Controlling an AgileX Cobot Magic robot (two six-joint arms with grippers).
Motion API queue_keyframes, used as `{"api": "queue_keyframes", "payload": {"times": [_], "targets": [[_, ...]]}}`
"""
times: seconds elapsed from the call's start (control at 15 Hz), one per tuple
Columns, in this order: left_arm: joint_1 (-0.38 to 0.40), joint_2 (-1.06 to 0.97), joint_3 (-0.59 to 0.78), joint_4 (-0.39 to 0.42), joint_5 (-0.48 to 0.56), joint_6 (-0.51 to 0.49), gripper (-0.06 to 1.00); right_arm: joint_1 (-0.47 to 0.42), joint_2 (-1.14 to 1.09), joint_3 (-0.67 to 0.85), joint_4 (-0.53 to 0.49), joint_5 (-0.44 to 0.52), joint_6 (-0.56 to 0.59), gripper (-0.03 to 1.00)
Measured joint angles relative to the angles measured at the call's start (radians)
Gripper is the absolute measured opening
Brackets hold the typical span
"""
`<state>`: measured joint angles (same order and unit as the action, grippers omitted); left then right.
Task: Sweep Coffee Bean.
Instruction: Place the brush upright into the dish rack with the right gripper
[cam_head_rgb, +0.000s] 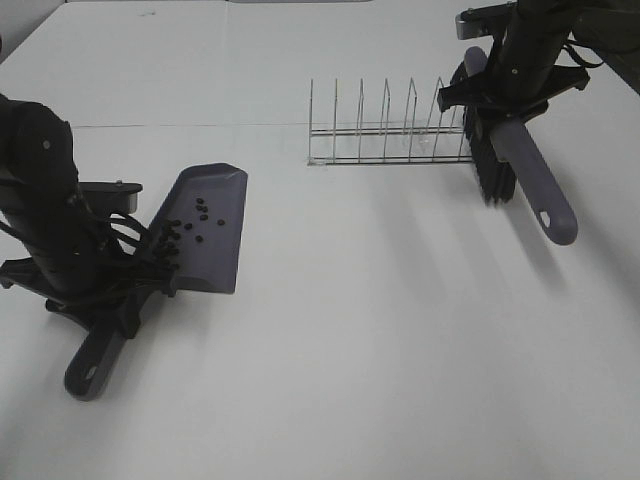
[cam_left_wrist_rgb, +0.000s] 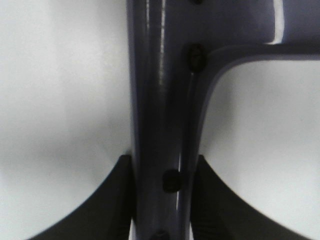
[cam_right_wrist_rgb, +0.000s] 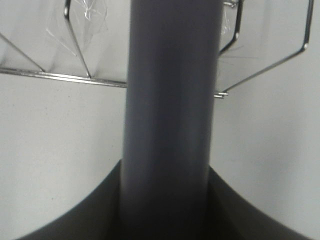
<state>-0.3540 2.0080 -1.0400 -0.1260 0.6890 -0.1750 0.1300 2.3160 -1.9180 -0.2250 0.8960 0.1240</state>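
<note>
The coffee beans (cam_head_rgb: 190, 225) are all in the grey-purple dustpan (cam_head_rgb: 225, 200), near the left edge of the white table (cam_head_rgb: 400, 350). Most lie far back in the pan, near its handle. I see no beans on the table itself, so the sweeping part looks done.

The left gripper (cam_head_rgb: 130, 300) squeezes the dustpan handle tight from both sides. The right gripper (cam_head_rgb: 500, 100) squeezes the grey handle of the brush (cam_head_rgb: 540, 195) the same way. The brush is over by the far right corner, just beside the end of the wire rack (cam_head_rgb: 385, 135). Its black bristles (cam_head_rgb: 493, 170) point down. I cannot tell if they touch the table.

Next, I think the brush should be put down at the rack. The pan should stay flat or tipped back, so the beans do not roll out the open front.
</note>
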Motion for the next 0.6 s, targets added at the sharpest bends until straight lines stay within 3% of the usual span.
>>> {"api": "queue_keyframes", "payload": {"times": [0.2, 0.6], "targets": [[0.000, 0.000, 0.000, 0.000, 0.000, 0.000, 0.26, -0.001, 0.047, -0.107, 0.000, 0.044, 0.024, 0.27], [0.000, 0.000, 0.000, 0.000, 0.000, 0.000, 0.26, -0.001, 0.059, -0.127, 0.000, 0.035, 0.040, 0.27]]}}
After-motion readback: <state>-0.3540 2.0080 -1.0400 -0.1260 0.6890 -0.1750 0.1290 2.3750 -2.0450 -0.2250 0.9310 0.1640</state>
